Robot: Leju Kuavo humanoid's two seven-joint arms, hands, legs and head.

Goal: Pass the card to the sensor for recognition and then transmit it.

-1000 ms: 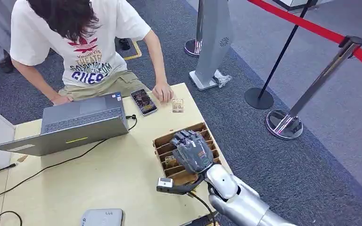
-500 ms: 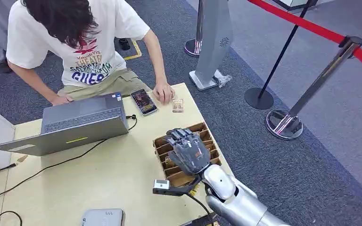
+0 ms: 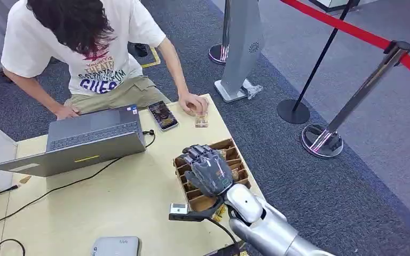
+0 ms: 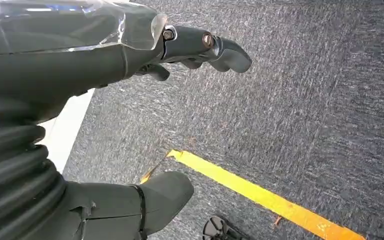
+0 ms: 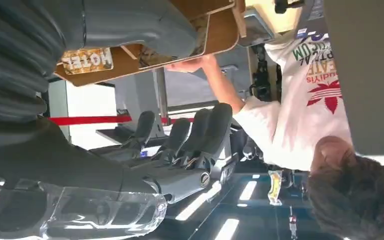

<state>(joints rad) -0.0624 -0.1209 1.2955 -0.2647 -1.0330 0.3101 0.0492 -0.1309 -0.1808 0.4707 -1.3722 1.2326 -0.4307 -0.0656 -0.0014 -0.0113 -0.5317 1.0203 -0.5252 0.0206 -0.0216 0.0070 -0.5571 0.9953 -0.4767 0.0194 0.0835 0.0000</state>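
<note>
Right hand (image 3: 209, 170) hovers over one slotted box (image 3: 231, 145).

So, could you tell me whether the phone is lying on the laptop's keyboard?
No, the phone lies flat on the table, beside the laptop.

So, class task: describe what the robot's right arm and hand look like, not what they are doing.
The right arm is smooth, rounded silver metal. The right hand is dark grey, with darker segmented fingers and a small green mark on its back. A black bracket at the wrist carries a small white-faced camera, with a thin black cable trailing below. In the wrist view, a grey ribbed cover sits behind the hand.
</note>
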